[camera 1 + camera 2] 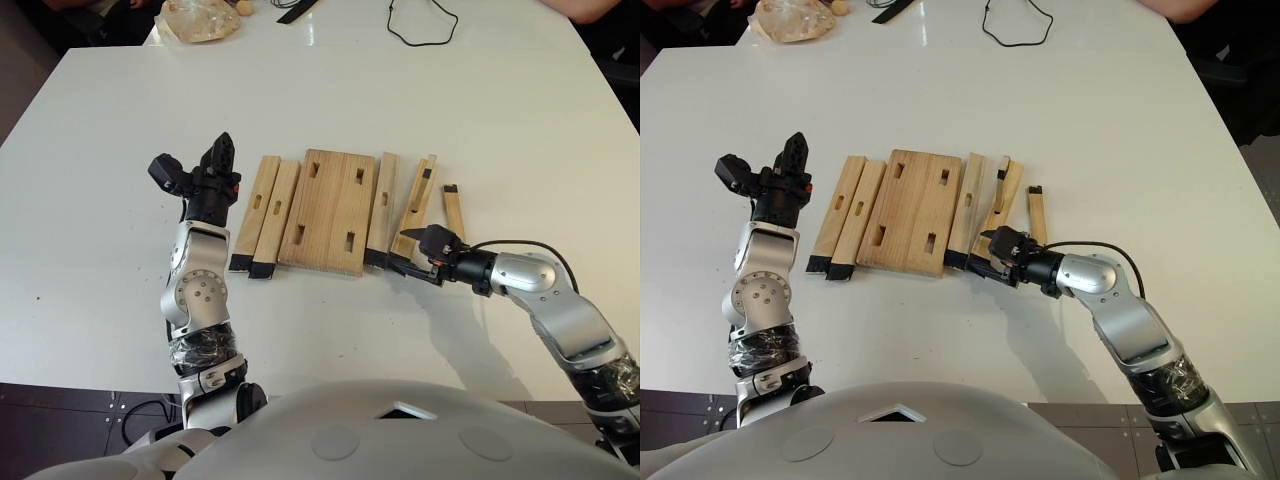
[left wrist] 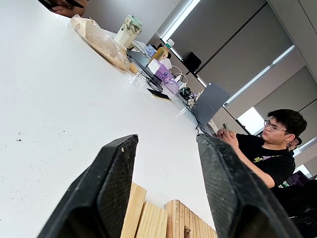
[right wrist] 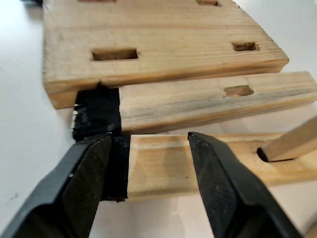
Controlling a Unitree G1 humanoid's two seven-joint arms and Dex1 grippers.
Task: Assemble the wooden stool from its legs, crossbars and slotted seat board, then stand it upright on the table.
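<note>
1. Two grippers are over the middle of the desk (image 1: 520, 110). The right gripper (image 3: 148, 166) is low, its fingers spread on either side of the black-taped end of a leg (image 3: 163, 168), not pinching it.
2. Off to the left, the left gripper (image 2: 166, 144) is held up above the desk, fingers spread and holding nothing.
3. Most of the parts lie flat in a row. The slotted seat board (image 1: 330, 210) is in the middle, with a pair of legs (image 1: 252, 213) side by side on its left and a neighbour leg (image 3: 198, 104) against its right edge. Next comes the leg at the right gripper, then a short piece (image 1: 454, 212) lying apart.
4. I'd judge the wood light, stiff and rough enough to grip. The sensible hold is across a leg's narrow sides, just above the tape.
5. The neighbour leg lies just beside, leaving little room for the inner finger. A thin crossbar (image 3: 290, 144) rests on or plugs into the leg, I cannot tell which, and may slip.
6. At the far end, well apart from the parts, are a plastic bag (image 1: 200, 20) and a black cable (image 1: 420, 30).
</note>
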